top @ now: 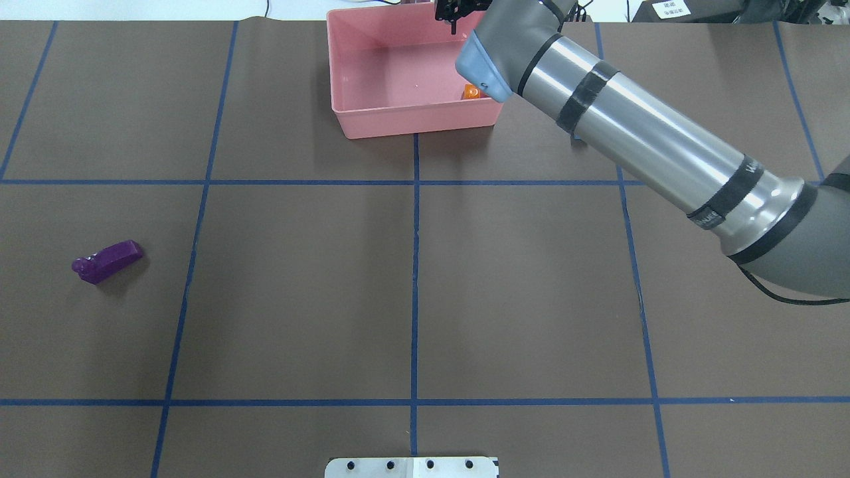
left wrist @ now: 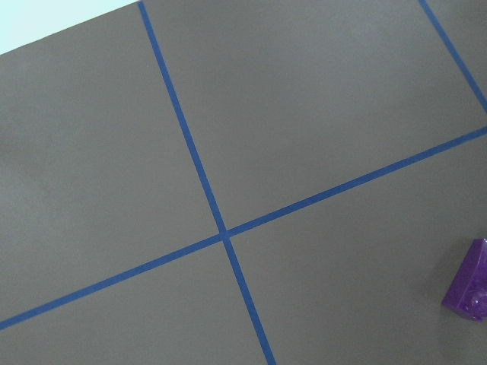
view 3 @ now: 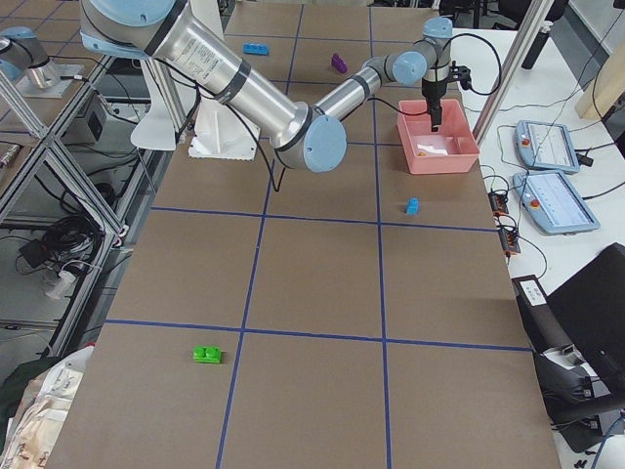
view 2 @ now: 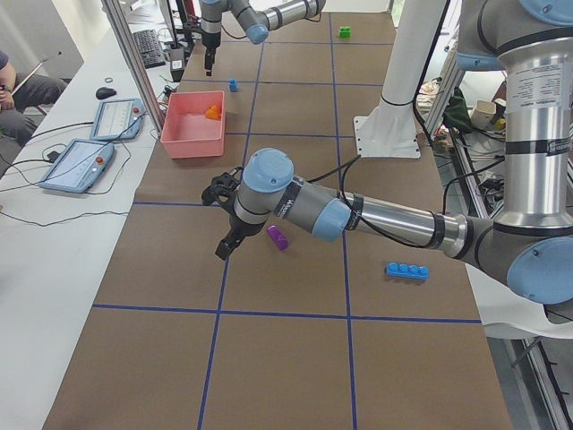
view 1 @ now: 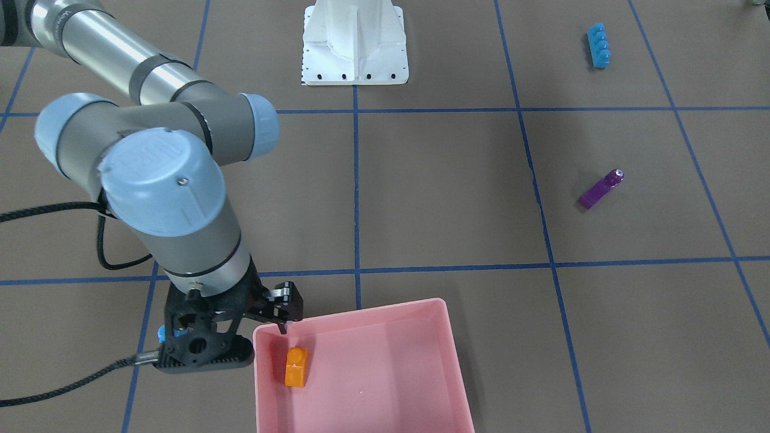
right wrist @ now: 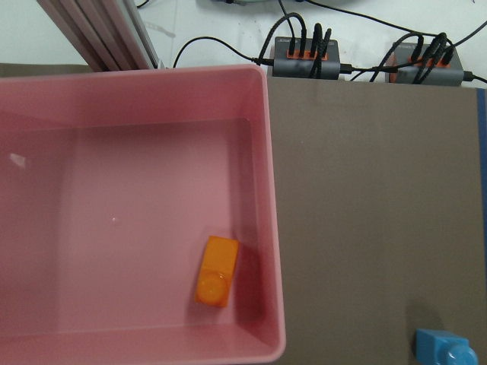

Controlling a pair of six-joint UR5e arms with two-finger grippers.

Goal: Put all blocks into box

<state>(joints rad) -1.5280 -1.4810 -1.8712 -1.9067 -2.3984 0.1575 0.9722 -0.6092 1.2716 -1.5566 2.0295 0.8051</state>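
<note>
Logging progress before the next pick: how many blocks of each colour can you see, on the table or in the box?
Orange block: 1
Blue: 2, the long blue block and the small blue block
Purple block: 1
Green block: 1
Total: 5

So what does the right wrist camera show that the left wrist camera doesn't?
Only the right wrist view: the shallow pink plastic tray with the orange studded brick inside it, and a small blue brick on the table outside. Only the left wrist view: a slim purple brick at the frame's edge, beside crossing blue tape lines. Both: the brown table surface.
</note>
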